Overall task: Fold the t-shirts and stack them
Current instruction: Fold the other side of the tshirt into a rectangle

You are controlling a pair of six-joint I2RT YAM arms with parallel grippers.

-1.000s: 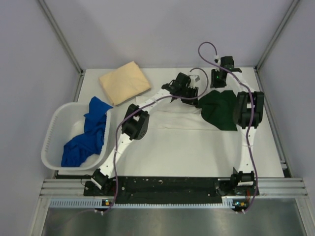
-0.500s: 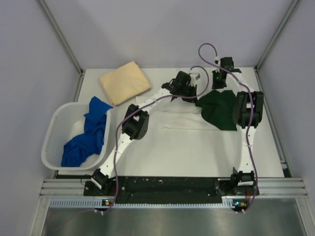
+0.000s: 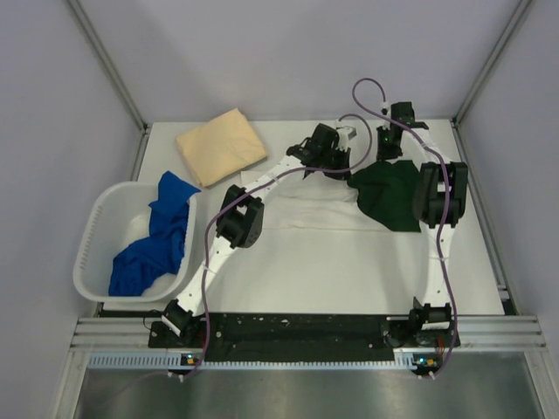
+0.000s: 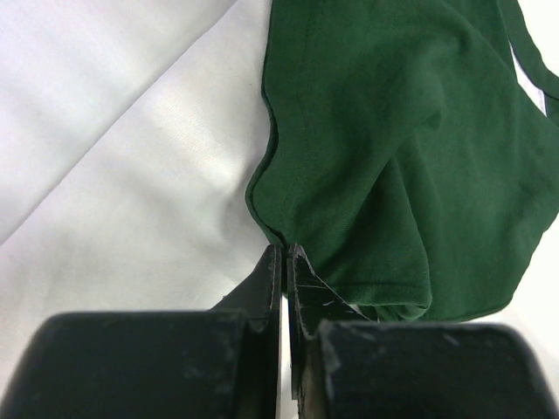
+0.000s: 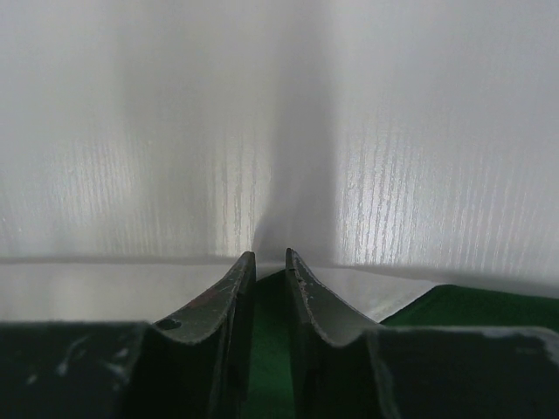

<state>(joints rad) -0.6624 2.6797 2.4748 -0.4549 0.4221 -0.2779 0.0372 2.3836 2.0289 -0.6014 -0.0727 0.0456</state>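
At the left, the white plastic basket (image 3: 96,236) holds crumpled bright blue t-shirts (image 3: 157,240). Behind it the plain tan t-shirt (image 3: 221,144) lies folded on the table (image 3: 332,271). Mid-table, the white t-shirt with dark green sleeves (image 3: 297,209) lies spread out. The left gripper (image 4: 286,255) has just closed its jaws, apparently clenching the hem corner of the dark green sleeve (image 4: 393,157). The right gripper (image 5: 270,258) has narrowed too, its jaws closing on green cloth at the sleeve's far edge. With only the left pinch set, the sleeve fold looks almost ready to begin. Nothing is stacked on the tan shirt yet.
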